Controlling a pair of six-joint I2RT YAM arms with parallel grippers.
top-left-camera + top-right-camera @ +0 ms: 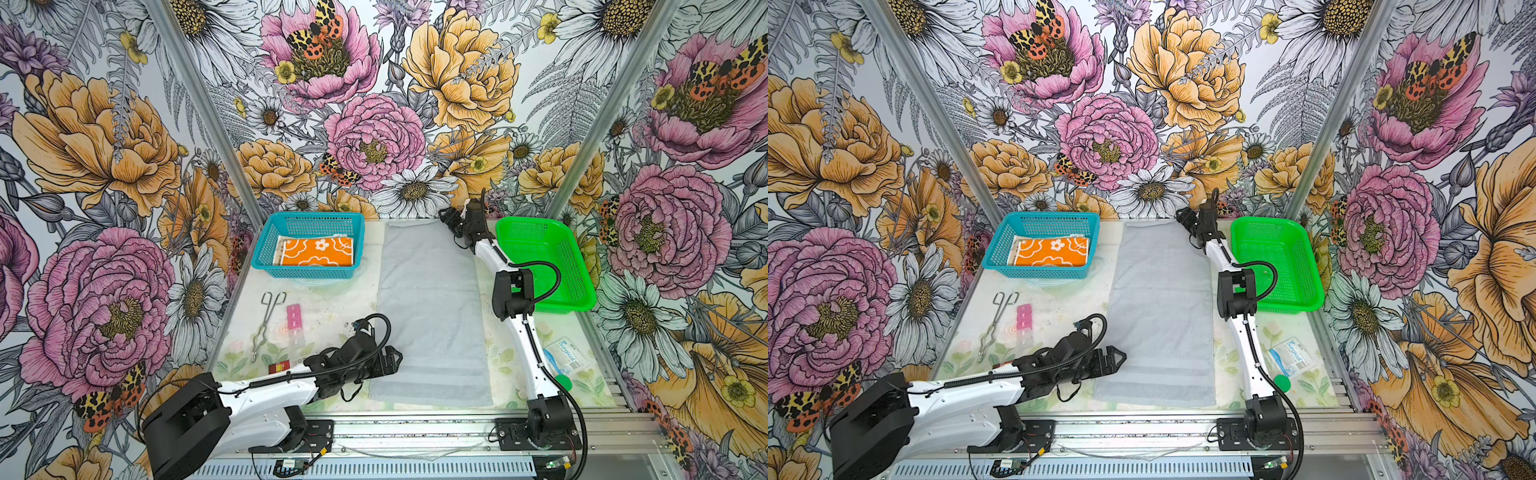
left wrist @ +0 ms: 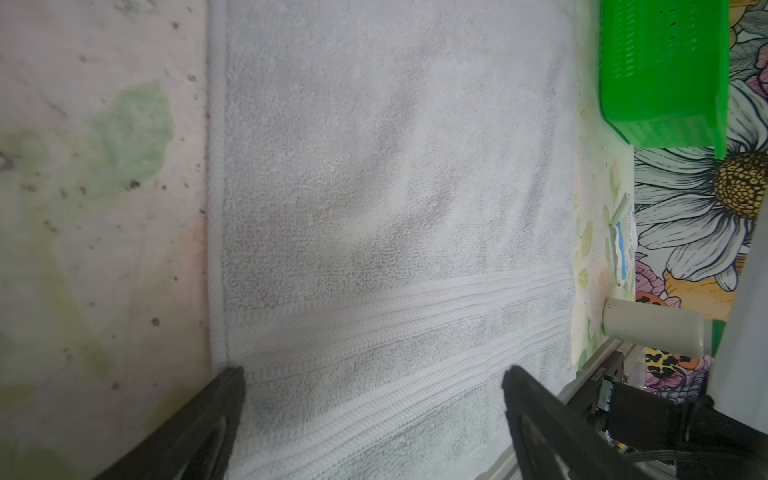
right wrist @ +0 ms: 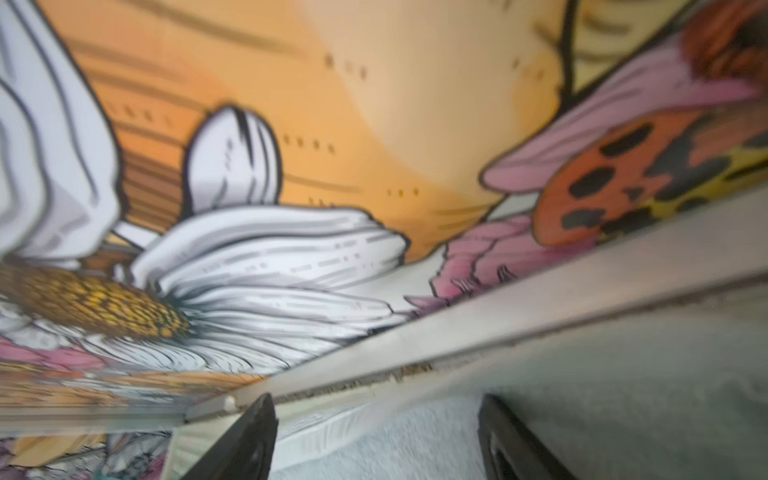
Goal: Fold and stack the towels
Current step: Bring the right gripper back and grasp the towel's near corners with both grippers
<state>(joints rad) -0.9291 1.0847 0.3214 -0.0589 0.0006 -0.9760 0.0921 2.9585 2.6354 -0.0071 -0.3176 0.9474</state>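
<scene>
Grey towel (image 1: 432,316) lies flat and at full length on the table (image 1: 328,299), its long axis running from the near frame to the back wall, between the blue basket (image 1: 307,217) and the green basket (image 1: 540,257). It is unfolded, so it reads as the last piece to do. Orange towel (image 1: 318,251) sits folded in the blue basket on top of a cream towel (image 1: 277,252), of which only a pale edge shows; that looks like the stack the grey one must join. Left gripper (image 1: 395,359) is low at the towel's near left corner, jaws spread wide and holding nothing. In the left wrist view one fingertip (image 2: 230,386) is at the side hem and its mate is over the pile by the woven bands; contact cannot be resolved. Right gripper (image 1: 448,219) is at the far right corner, jaws apart with the far hem below them, nothing pinched as far as the right wrist view shows. Reading: opposite corners are addressed so the cloth can be pinned at one end and lifted at the other for the first fold. Obstructions: the back rail (image 3: 540,291) runs just behind the far hem, leaving little room for a finger, and the right arm's elbow hangs over the green basket's near corner. Tongs (image 1: 266,324) and pink strip (image 1: 293,318) lie apart from the towel's left edge; red-and-white box (image 1: 277,368) is just beside the left arm; surgical packet (image 1: 567,353) lies near the right arm
</scene>
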